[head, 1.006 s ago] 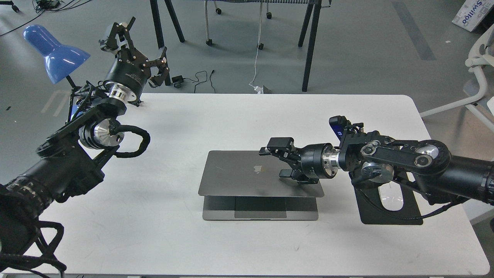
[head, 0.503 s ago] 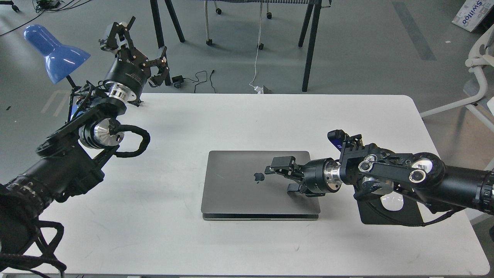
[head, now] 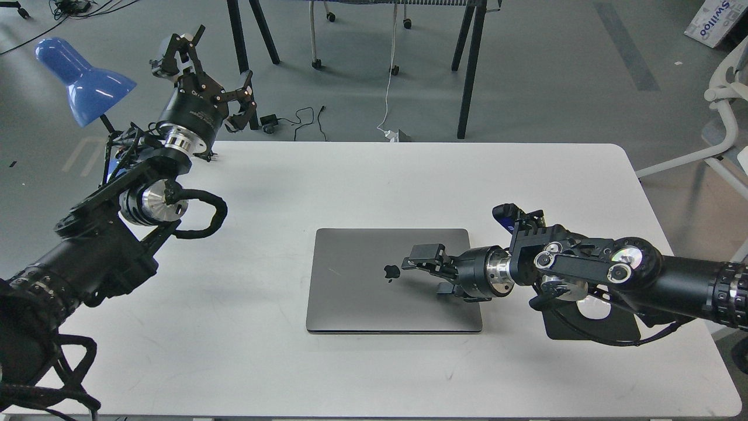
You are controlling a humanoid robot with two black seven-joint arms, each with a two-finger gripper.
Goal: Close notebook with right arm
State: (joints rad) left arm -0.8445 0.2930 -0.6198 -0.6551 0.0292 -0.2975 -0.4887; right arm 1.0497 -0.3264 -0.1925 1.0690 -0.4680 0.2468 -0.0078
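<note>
**Lid down: finish the press and lift off clean**

In the upper left of the frame a blue lamp (head: 82,79) stands at the table's (head: 362,175) far corner. Beside it the left gripper (head: 204,73) hangs in the air, its fingers spread and holding nothing, well apart from the work.

At the centre of the frame lies the notebook (head: 392,280), lid flat on its base with only a thin dark seam along the near edge; it looks closed, or very nearly so. The right gripper (head: 429,269) sits low over the lid's right half, just right of the logo. Its fingers stand apart, pinching nothing; whether they touch the lid cannot be told.

To do this well, I would press straight down and gently, keeping the push near the lid's middle so the notebook does not slide, then rise vertically without dragging across the metal.

At the right of the frame, a black mouse pad (head: 590,330) lies under the right arm (head: 643,280).
</note>
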